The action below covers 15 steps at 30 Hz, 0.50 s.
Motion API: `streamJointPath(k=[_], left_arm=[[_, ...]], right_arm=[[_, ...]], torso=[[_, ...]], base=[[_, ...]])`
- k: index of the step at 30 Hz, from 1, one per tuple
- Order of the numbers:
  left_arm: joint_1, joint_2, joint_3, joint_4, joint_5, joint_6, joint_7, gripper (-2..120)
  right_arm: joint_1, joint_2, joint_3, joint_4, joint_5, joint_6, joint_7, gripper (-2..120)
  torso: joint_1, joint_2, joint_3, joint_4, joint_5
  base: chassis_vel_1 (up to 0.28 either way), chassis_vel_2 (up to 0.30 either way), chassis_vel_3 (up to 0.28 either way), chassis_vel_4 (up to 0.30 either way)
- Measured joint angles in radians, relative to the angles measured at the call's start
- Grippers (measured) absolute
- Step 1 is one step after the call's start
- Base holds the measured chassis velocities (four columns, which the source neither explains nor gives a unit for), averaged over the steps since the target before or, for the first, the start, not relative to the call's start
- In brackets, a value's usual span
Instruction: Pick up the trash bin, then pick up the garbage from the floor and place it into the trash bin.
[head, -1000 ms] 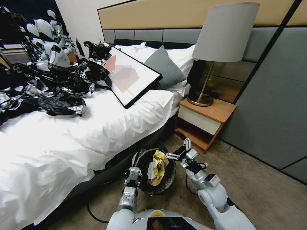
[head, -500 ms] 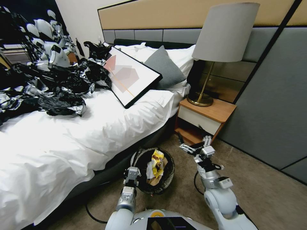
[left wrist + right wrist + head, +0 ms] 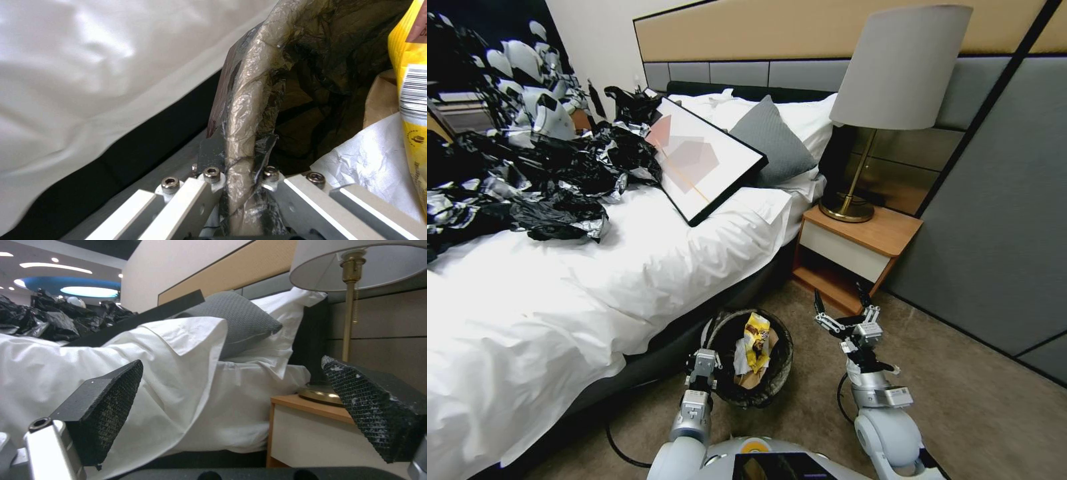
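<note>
Right gripper (image 3: pixel 841 309) swung away, fingers spread, empty; left gripper (image 3: pixel 236 173) clamps trash bin (image 3: pixel 782 360) rim.

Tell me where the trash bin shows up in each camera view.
Head view: trash bin low centre, on the carpet beside the bed.
Left wrist view: its bagged rim clamped in the left gripper.
Right wrist view: not in it.
Shared landmark: white bedsheet.
</note>
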Motion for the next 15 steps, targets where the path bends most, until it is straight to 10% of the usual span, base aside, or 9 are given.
streamJointPath(k=[15], left_arm=[[0.014,0.005,0.007,-0.01,-0.019,0.013,0.005,0]], right_arm=[[0.024,-0.022,-0.014,-0.002,-0.006,-0.016,-0.002,100]], torso=[[0.0,0.0,0.0,-0.0001,-0.0001]], base=[[0.103,0.105,0.101,0.1]])
